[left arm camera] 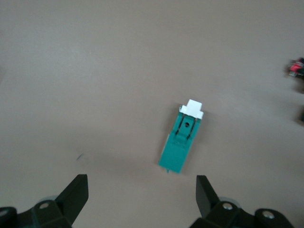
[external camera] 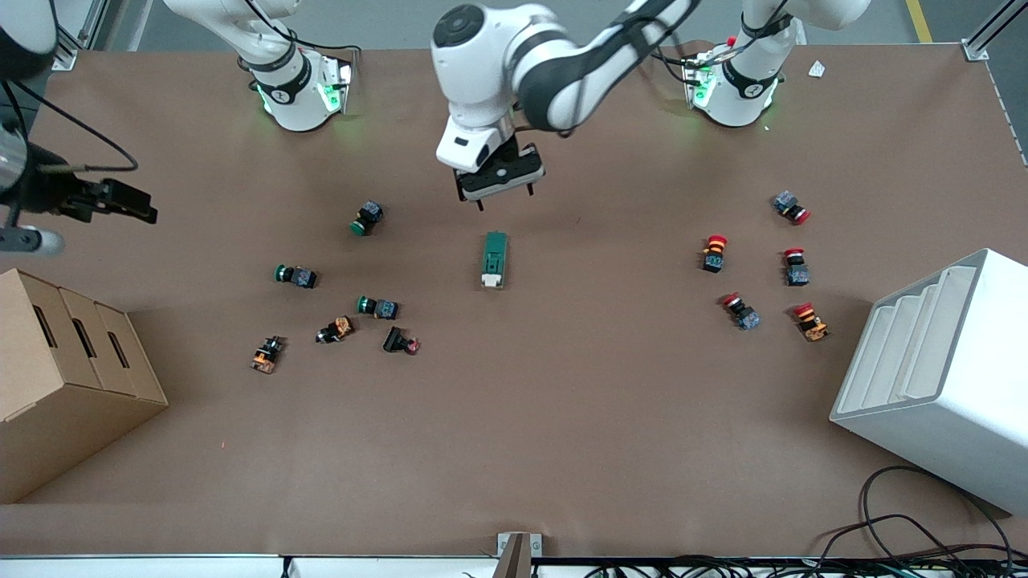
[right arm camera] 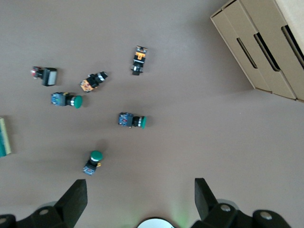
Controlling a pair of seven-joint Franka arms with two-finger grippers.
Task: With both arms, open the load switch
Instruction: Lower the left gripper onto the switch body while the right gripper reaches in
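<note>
The load switch [external camera: 495, 259] lies flat in the middle of the table, a dark-green block with its white lever end nearer the front camera. The left wrist view shows it whole [left arm camera: 183, 140], just ahead of the fingers. My left gripper [external camera: 504, 197] [left arm camera: 141, 194] hangs open and empty over the table, just on the robots' side of the switch and not touching it. My right gripper [external camera: 128, 205] [right arm camera: 141, 199] is held high at the right arm's end of the table, open and empty. Only the edge of the switch [right arm camera: 4, 137] shows in the right wrist view.
Green [external camera: 368, 217], orange [external camera: 267, 354] and other push buttons lie scattered toward the right arm's end. Several red-capped buttons [external camera: 714, 253] lie toward the left arm's end. A cardboard box [external camera: 64, 377] and a white stepped rack [external camera: 940, 377] stand at the table's ends.
</note>
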